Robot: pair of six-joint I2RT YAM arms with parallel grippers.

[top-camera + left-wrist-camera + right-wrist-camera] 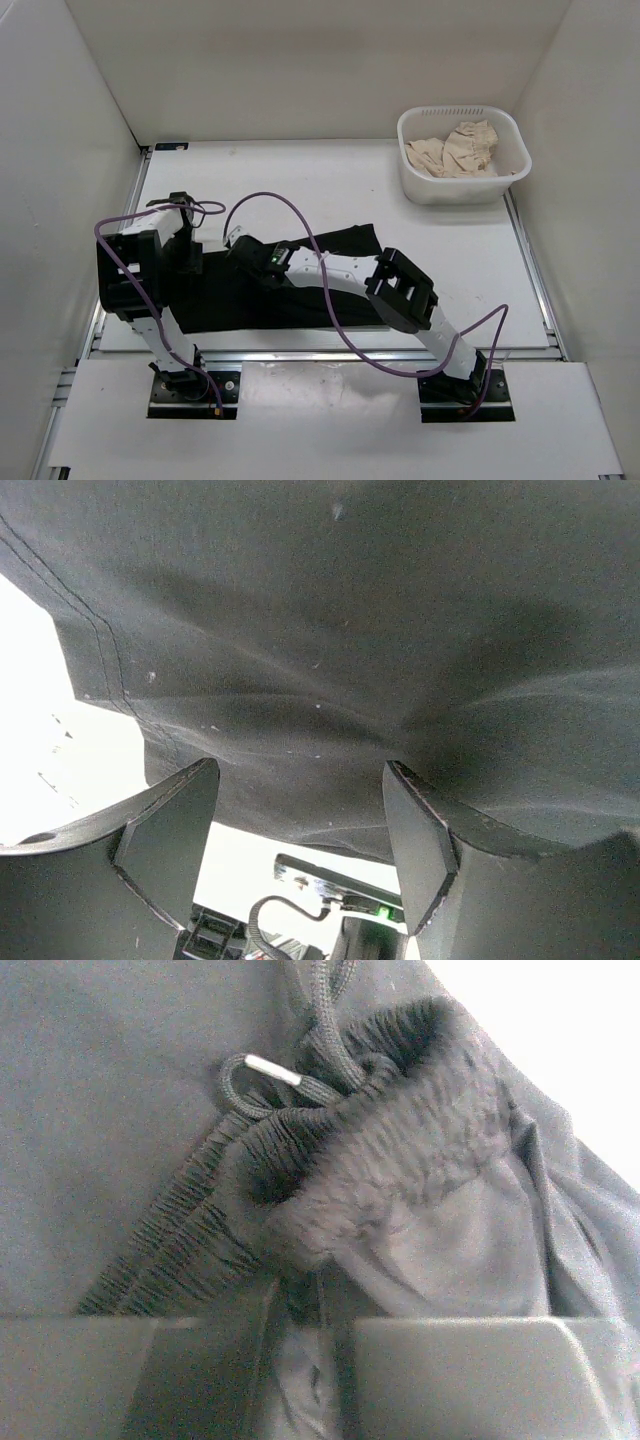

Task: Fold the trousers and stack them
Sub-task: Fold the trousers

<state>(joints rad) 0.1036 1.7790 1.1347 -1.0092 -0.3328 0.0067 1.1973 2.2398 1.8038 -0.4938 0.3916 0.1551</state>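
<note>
Left hand (300, 780) spread wide, pressed against the trousers (345, 243) at their 9 o'clock end. Right hand (300, 1305) pinches the elastic waistband (400, 1090) beside the drawstring (320, 1020). Trousers lie flat on the tabletop (330, 180), from centre toward 6 o'clock, under both arms.

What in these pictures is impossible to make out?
1. Full outline of the trousers: in the top view both arms lie across them, and both wrist views are cut off by the frame edges.
2. What kind of garment the beige cloth in the basket is: top view, crumpled and too small.
3. Right gripper fingertips: right wrist view, blurred, with waistband fabric bunched around them.
</note>
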